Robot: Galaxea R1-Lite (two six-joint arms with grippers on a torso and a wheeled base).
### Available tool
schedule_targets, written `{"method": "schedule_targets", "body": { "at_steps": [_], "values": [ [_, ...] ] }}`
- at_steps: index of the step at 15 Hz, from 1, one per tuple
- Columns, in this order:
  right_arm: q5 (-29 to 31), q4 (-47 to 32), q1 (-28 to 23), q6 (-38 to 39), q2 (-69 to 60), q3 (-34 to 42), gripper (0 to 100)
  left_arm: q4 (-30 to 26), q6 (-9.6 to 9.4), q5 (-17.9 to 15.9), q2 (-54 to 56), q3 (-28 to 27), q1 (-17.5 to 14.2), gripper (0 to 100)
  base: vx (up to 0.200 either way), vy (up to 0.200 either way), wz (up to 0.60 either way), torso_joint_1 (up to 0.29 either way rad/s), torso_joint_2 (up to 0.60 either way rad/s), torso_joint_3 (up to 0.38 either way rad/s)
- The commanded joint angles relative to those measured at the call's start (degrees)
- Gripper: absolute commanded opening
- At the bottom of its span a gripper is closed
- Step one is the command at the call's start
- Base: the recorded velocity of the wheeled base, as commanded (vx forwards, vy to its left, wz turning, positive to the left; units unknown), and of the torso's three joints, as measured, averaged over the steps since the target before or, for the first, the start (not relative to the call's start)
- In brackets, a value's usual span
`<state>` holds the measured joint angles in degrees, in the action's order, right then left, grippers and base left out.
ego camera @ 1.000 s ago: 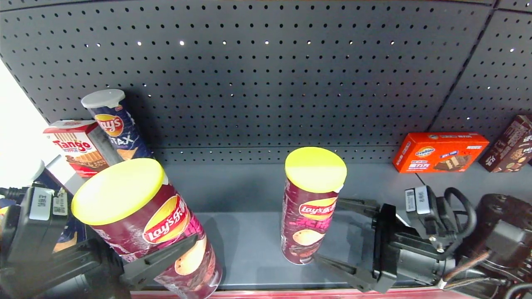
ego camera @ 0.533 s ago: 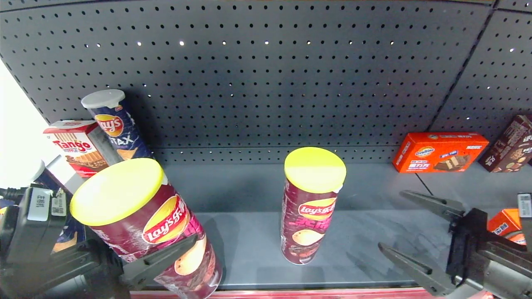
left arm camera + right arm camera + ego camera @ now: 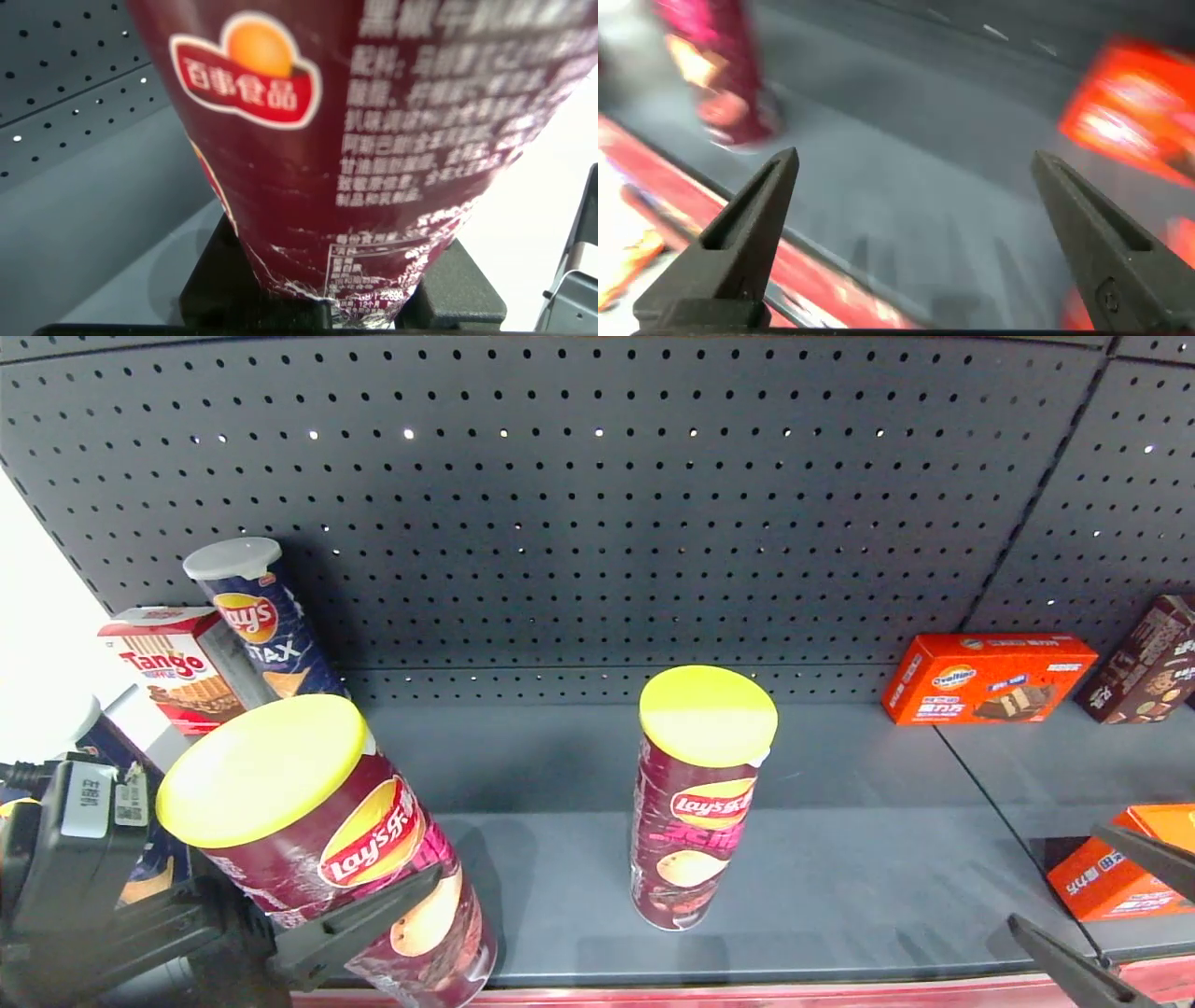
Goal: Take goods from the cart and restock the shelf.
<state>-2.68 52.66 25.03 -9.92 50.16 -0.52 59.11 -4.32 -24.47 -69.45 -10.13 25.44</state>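
Back panel (image 3: 597,523): a dark perforated wall is rising behind the whole shelf.
Shelf (image 3: 579,896): a grey deck is running left to right, with a red strip edging its front.
Held chip can (image 3: 317,840): it is leaning, yellow lid up, over the shelf's front left corner; whether its base is touching the deck cannot be told.
Left gripper (image 3: 369,905): it is clamping the held chip can low on its maroon body, fingers pressing on both sides.
Standing chip can (image 3: 695,812): it is standing upright mid-shelf, untouched, well apart from the held one.
Rear orange box (image 3: 985,677): it is lying against the back panel on the right.
Wafer box (image 3: 173,663): it is standing at far left, just beside the blue can (image 3: 261,616).
Front orange box (image 3: 1106,873): it is lying near the right front edge.
Right gripper (image 3: 1055,877): it is hanging released, fingers spread wide and holding nothing, at the shelf's front right beside the front orange box.
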Motion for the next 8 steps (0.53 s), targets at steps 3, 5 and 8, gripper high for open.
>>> {"method": "schedule_targets", "body": {
  "at_steps": [3, 5, 8],
  "values": [
    [15.6, -18.03, -1.03, 0.61, -25.12, 0.08, 100, 0.04, 0.01, -0.05, 0.54, 0.37, 0.05, 0, 0.0, 0.0, 0.0, 0.0, 0.0, 0.0],
    [15.87, -30.78, -0.33, 1.57, -36.45, 0.44, 100, 0.13, -0.08, -0.05, 0.72, 1.34, 0.13, 0, 0.0, 0.0, 0.0, 0.0, 0.0, 0.0],
    [16.39, -51.43, -0.42, 2.1, -50.16, -0.27, 100, 0.04, -0.08, -0.14, 1.16, 1.43, 0.22, 0, 0.0, 0.0, 0.0, 0.0, 0.0, 0.0]
  ]
}}
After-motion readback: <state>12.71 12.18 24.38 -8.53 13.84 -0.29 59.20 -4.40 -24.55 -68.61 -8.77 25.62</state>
